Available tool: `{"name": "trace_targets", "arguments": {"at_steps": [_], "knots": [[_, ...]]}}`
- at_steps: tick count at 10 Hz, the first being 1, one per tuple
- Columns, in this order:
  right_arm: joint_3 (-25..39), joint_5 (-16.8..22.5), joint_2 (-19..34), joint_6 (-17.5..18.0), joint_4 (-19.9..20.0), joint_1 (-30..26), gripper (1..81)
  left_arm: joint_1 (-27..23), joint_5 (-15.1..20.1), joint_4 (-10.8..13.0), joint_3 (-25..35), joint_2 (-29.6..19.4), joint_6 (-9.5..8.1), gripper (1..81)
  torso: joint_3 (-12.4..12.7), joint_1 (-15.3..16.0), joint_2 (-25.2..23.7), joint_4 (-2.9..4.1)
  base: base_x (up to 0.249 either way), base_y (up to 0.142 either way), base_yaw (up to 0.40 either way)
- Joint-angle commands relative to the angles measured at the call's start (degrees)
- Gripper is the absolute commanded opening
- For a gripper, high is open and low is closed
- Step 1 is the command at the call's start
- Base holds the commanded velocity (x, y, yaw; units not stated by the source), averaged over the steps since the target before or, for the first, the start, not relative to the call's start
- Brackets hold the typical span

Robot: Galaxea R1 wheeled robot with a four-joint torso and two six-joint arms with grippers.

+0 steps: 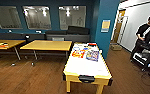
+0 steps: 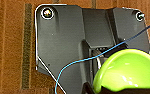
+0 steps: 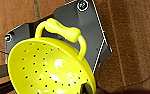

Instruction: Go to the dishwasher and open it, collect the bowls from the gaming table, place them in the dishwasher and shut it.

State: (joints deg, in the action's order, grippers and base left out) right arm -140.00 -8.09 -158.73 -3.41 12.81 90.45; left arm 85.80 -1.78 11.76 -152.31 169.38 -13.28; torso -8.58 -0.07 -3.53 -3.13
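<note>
A lime-green bowl hangs above the wooden floor in the left wrist view, with my left gripper shut on its rim. A yellow-green perforated bowl with a looped handle hangs over the floor in the right wrist view, held at its edge by my right gripper. The gaming table, white-topped with a pale yellow edge, stands straight ahead in the head view, with colourful flat items at its far end. The dishwasher is out of view.
Two yellow wood-topped tables stand to the left of the gaming table. A teal pillar rises behind it. A person stands by a cart at the right, near a doorway. Wooden floor lies open at front left.
</note>
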Motion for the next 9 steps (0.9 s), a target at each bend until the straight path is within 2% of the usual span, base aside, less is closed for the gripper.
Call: {"name": "trace_targets", "arguments": {"at_steps": [1, 4, 9], "knots": [[0.09, 3.17, 1.20, -0.28, -0.60, -1.98, 1.0, -1.90, 2.92, 0.45, 0.08, -0.26, 0.44, 1.0, 0.00, 0.07, 0.00, 0.00, -0.203, 0.000, 0.000], [0.26, 3.08, 1.20, -0.28, -0.60, -1.81, 1.0, -1.82, 2.92, 0.54, 0.08, -0.35, 0.44, 1.0, 0.00, 0.07, 0.00, 0.00, -0.190, 0.000, 0.000], [0.09, 3.17, 1.20, -0.28, -0.59, -2.07, 1.0, -1.72, 2.66, -0.16, 0.08, -0.44, 0.44, 1.0, 0.05, 0.07, -0.09, 0.00, -0.014, 0.000, 0.000]]}}
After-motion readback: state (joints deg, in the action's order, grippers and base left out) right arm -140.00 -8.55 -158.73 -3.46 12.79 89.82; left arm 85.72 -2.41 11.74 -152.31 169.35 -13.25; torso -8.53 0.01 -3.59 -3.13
